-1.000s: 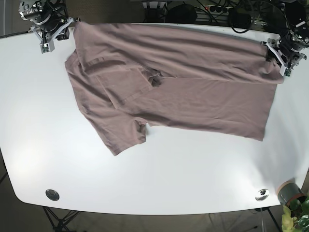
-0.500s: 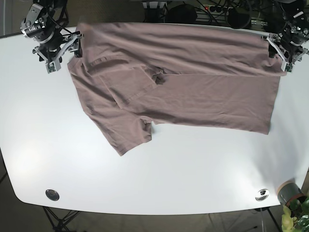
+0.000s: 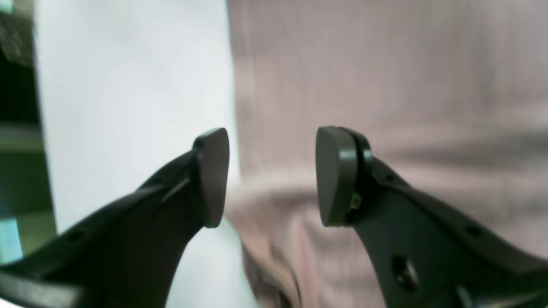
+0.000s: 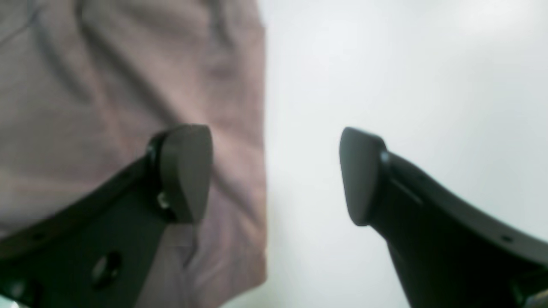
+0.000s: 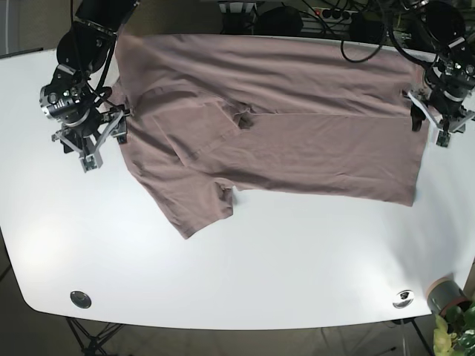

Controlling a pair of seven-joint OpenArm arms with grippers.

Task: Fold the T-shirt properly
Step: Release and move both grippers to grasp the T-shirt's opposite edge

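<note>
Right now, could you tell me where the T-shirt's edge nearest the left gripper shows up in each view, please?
Base: the T-shirt ends at the picture's right, just inside the left gripper.
Left wrist: its edge runs top to bottom, passing between the open fingers.
Right wrist: only the shirt's opposite edge shows; that edge is not in view.
Shared landmark: the white table, bare beside the shirt in all views.

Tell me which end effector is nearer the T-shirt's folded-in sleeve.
Right. The right end effector sits just beside the folded-in sleeve at the T-shirt shoulder; the left end effector is at the far hem.
</note>
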